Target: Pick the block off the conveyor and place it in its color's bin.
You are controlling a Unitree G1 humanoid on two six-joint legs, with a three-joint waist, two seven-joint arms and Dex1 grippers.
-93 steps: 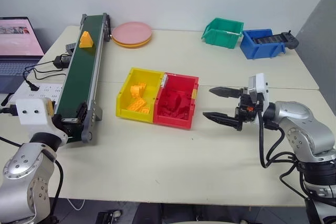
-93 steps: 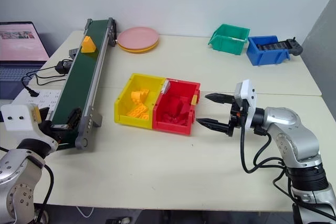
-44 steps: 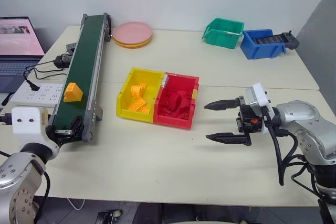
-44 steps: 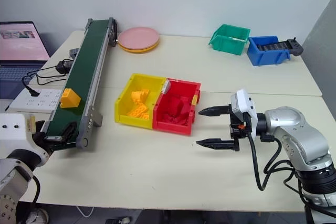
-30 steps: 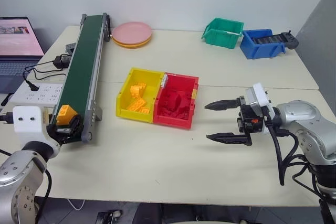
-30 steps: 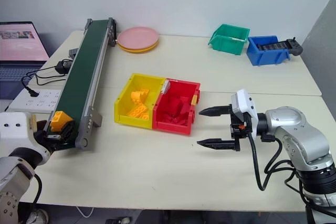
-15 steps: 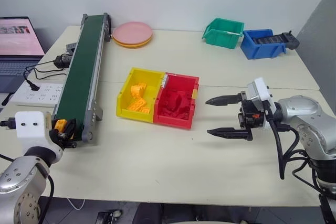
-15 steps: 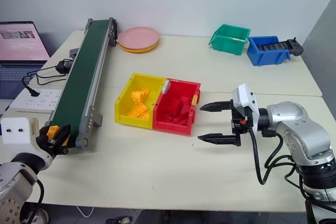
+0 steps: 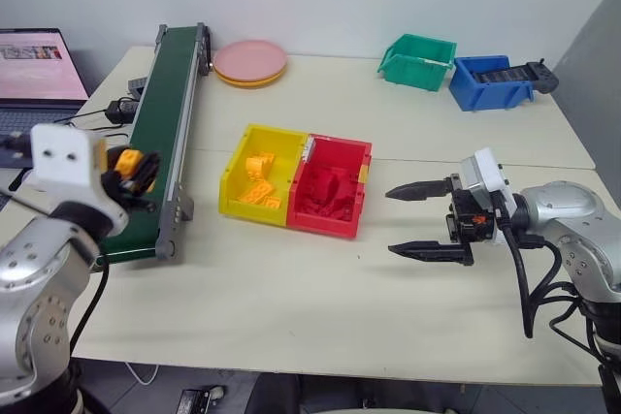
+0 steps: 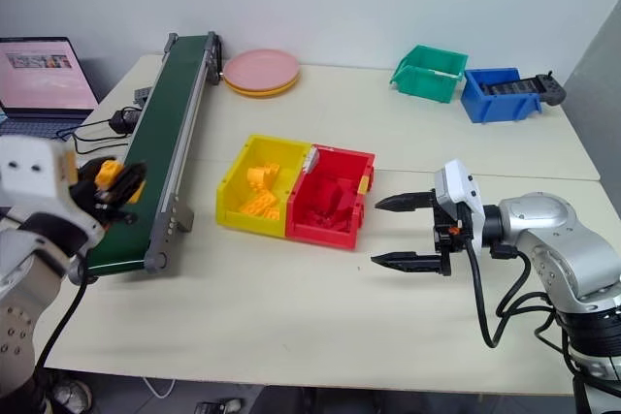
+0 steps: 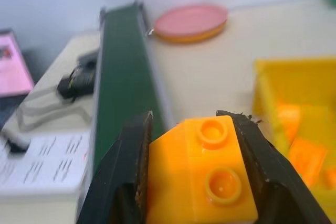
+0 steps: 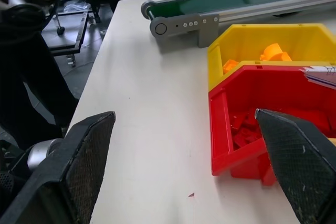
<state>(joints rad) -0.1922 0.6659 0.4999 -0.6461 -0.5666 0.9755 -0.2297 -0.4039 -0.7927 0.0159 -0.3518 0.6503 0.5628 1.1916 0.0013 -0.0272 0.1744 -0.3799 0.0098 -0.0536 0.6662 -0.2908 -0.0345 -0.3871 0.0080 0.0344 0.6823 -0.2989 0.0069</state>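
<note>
I have the block (image 11: 202, 177) pinched tight between the two fingers of my left gripper (image 9: 134, 168), lifted clear above the near end of the conveyor (image 9: 155, 133). The yellow bin (image 9: 236, 177) sits to its right, joined to the red bin (image 9: 335, 215). My right gripper (image 9: 427, 222) hovers near the red bin, fingers spread wide, holding nothing.

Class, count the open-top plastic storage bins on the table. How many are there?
4: yellow plastic bin joined to red plastic bin mid-table; green plastic bin and blue plastic bin at the far right.
</note>
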